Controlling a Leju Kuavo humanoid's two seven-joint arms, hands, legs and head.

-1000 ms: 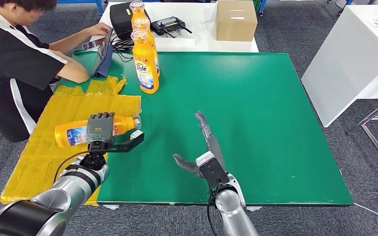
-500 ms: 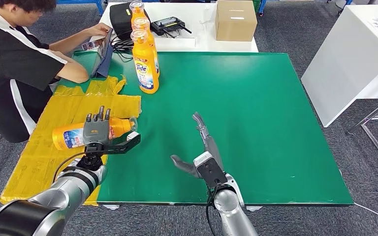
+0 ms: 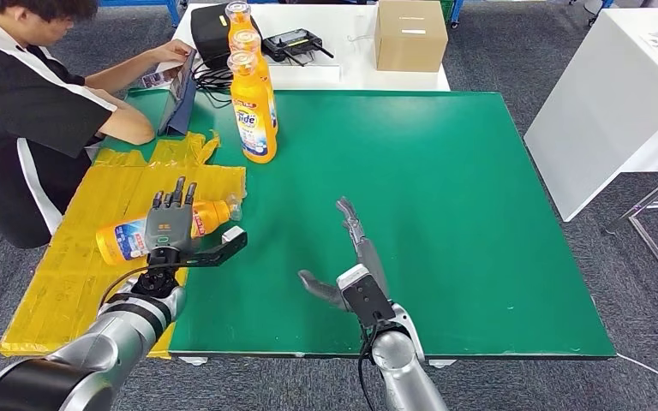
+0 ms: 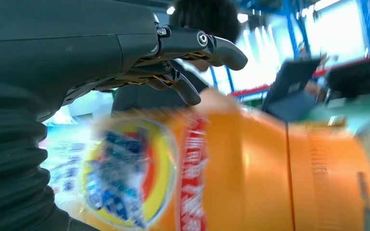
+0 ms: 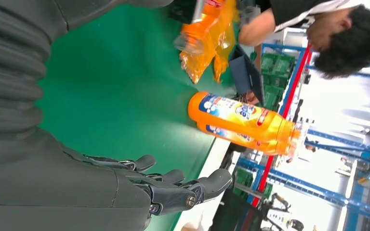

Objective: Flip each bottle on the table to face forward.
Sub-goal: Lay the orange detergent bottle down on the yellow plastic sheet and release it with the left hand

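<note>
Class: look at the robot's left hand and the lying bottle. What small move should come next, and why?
Probably close the left hand around the lying bottle. The bottle lies on its side on the yellow sheet, the fingers spread above it and not yet gripping, while three upright bottles stand farther back. The right hand hovers open.

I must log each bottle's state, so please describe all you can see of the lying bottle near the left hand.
The lying bottle is orange plastic with a clear cap and a blue, yellow and red label. It lies on its side on the yellow sheet at the green table's left edge, cap toward the table's middle. The left hand is at its middle, fingers spread; whether it touches is unclear.
</note>
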